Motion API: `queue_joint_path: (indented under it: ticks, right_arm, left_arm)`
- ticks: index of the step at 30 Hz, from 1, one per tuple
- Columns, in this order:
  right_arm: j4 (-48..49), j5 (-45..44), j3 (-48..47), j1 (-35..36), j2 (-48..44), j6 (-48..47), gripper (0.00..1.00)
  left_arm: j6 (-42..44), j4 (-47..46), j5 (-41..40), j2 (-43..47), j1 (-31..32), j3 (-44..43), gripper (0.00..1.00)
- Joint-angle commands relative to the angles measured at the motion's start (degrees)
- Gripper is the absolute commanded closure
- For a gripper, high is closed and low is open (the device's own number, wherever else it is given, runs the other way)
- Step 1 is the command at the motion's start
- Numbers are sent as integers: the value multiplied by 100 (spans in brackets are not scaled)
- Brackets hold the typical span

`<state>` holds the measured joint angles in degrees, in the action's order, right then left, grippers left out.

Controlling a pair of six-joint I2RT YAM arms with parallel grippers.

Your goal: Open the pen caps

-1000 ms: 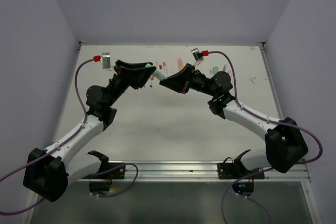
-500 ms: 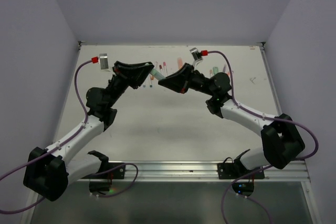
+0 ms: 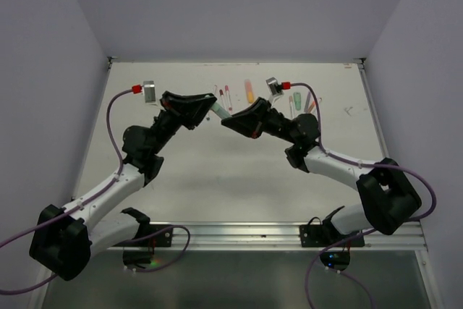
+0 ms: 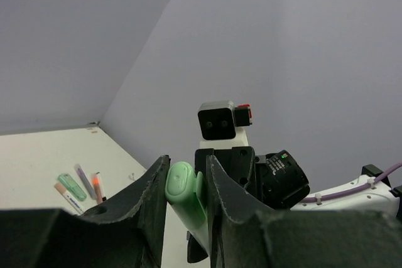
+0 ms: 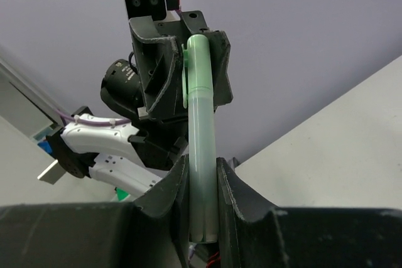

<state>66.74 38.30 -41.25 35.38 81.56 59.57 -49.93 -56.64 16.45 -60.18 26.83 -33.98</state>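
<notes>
- The left arm point(image 3: 108, 186) rises from its base at the near left corner. Its elbow is bent and its forearm slants inward toward the middle of the table point(image 3: 217, 179).
- The left gripper point(image 3: 208, 103) points to the right and is held in the air above the far half of the table.
- The right arm point(image 3: 340, 168) mirrors this pose from the near right corner, with its forearm slanting inward.
- The right gripper point(image 3: 230, 119) points to the left, almost tip to tip with the other.
- The pale green highlighter point(image 5: 202, 149) spans the short gap between the two grippers, clear of the table.
- The left gripper is clamped on the mint green cap point(image 4: 182, 183). In the left wrist view the cap's rounded end shows between the two fingers point(image 4: 156, 196).
- The right gripper is clamped on the barrel. In the right wrist view the barrel runs up between its fingers point(image 5: 237, 196) to the cap.
- The cap and the barrel meet with no gap visible.
- The loose pens point(image 3: 249, 92) lie scattered on the far part of the table, beyond the grippers and apart from them.
</notes>
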Motion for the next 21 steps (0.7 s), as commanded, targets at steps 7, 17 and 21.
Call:
queue_joint_path:
  ticks: [7, 17, 21]
  right_arm:
    - [-232, 424, 1206, -197, -298, -60, 100]
    - [-3169, -1174, 1313, -207, -1106, -2077, 100]
    - [-4045, -2326, 1260, -189, -1458, -2687, 100]
  left_arm:
    - [405, -1763, -1935, 279, -547, -329, 100]
    - [992, 2679, -248, 174, -609, -1276, 100]
    - [1336, 5212, 25, -185, -600, -1524, 100]
